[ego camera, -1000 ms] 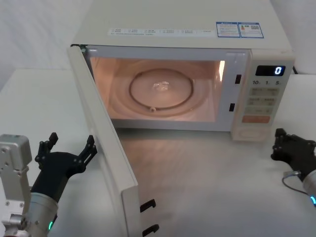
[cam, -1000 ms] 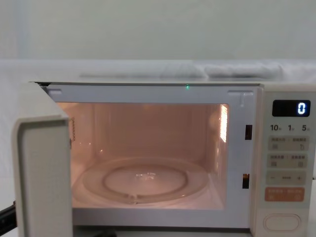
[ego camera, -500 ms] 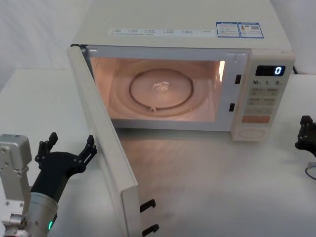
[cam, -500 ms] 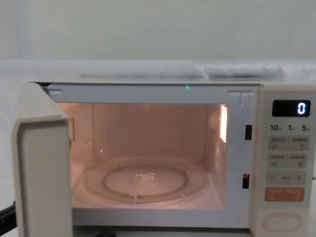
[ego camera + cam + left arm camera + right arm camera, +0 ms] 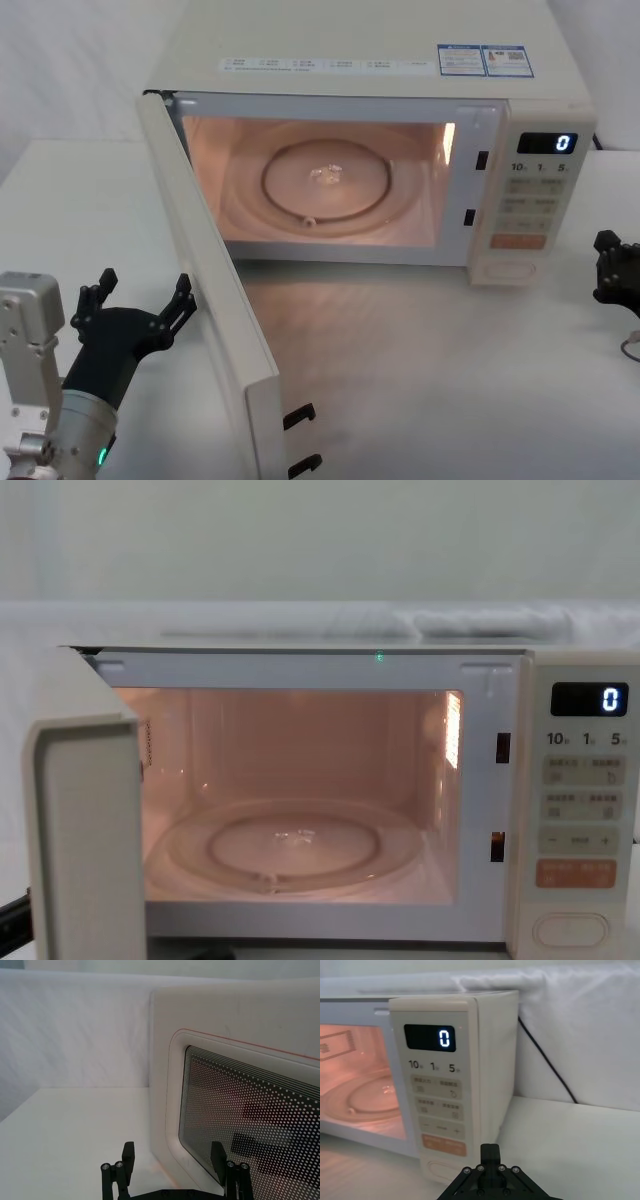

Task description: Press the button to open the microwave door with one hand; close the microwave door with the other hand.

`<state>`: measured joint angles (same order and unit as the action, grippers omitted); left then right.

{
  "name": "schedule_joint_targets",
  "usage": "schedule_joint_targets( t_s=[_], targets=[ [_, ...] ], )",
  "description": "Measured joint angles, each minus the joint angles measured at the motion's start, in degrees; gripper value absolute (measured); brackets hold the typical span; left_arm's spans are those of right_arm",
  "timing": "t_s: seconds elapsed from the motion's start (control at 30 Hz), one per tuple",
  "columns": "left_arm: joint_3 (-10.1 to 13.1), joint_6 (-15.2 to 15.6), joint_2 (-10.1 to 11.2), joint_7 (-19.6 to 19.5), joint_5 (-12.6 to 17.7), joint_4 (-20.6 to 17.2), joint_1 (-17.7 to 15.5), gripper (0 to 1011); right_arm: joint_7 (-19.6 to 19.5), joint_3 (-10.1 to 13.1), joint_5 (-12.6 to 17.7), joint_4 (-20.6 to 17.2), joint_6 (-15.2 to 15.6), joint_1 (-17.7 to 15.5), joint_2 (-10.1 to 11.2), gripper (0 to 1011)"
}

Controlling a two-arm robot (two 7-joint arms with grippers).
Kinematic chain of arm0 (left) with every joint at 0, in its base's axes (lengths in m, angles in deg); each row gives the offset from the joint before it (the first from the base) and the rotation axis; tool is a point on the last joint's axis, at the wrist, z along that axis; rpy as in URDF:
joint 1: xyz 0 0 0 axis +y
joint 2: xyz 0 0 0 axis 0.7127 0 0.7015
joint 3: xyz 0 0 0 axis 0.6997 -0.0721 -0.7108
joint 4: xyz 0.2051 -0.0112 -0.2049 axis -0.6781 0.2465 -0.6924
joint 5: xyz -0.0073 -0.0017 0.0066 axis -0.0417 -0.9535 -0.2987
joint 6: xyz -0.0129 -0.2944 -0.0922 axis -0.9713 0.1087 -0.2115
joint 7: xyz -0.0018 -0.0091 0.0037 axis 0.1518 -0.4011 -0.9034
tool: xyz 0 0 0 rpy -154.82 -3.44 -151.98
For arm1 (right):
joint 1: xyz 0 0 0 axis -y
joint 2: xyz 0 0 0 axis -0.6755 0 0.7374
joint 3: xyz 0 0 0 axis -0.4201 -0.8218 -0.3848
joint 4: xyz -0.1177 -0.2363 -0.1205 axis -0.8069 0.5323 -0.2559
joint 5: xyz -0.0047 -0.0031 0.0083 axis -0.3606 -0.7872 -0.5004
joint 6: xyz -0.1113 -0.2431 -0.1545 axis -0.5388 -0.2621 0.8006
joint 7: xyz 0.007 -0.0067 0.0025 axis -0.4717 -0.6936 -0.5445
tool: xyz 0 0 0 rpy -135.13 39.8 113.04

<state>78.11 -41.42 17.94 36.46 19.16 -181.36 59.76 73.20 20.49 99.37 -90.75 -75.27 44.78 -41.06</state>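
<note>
The microwave door (image 5: 215,300) stands wide open, swung out to the front left, and its edge (image 5: 85,830) fills the chest view's left. My left gripper (image 5: 145,292) hangs open just left of the door's outer face. In the left wrist view its fingers (image 5: 128,1152) straddle the lower corner of the dotted glass window (image 5: 250,1110), apart from it. The button (image 5: 510,268) is the wide cream key at the bottom of the keypad panel (image 5: 570,928). My right gripper (image 5: 612,262) sits at the far right, shut and empty, a short way back from the button (image 5: 437,1167).
The lit cavity holds a glass turntable (image 5: 325,180). The display (image 5: 430,1038) reads 0. A black cable (image 5: 545,1060) runs down behind the microwave's right side. White table stretches in front of the microwave (image 5: 420,360) and to the left of the door.
My right gripper has drawn back from in front of the keypad to the right edge of the head view. The door and the left gripper have not moved.
</note>
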Motion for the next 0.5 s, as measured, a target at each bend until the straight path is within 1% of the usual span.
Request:
schedule_joint_targets(
  t_s=[0.07,0.3,0.33,0.43,0.47,0.5],
  targets=[
    [0.0,0.0,0.0,0.0,0.0,0.0,0.0,1001,0.7,-0.2,0.7,0.5,-0.3,0.2,0.6,0],
    [0.0,0.0,0.0,0.0,0.0,0.0,0.0,1001,0.6,-0.1,0.5,0.4,-0.3,0.2,0.4,4],
    [0.0,0.0,0.0,0.0,0.0,0.0,0.0,1001,0.5,-0.1,0.5,0.3,-0.3,0.1,0.3,38],
    [0.0,0.0,0.0,0.0,0.0,0.0,0.0,1001,0.4,-0.1,0.4,0.3,-0.3,0.1,0.3,84],
    [0.0,0.0,0.0,0.0,0.0,0.0,0.0,1001,0.4,-0.1,0.4,0.2,-0.2,0.1,0.2,129],
    [0.0,0.0,0.0,0.0,0.0,0.0,0.0,1001,0.4,-0.1,0.4,0.2,-0.2,0.1,0.2,153]
  ],
)
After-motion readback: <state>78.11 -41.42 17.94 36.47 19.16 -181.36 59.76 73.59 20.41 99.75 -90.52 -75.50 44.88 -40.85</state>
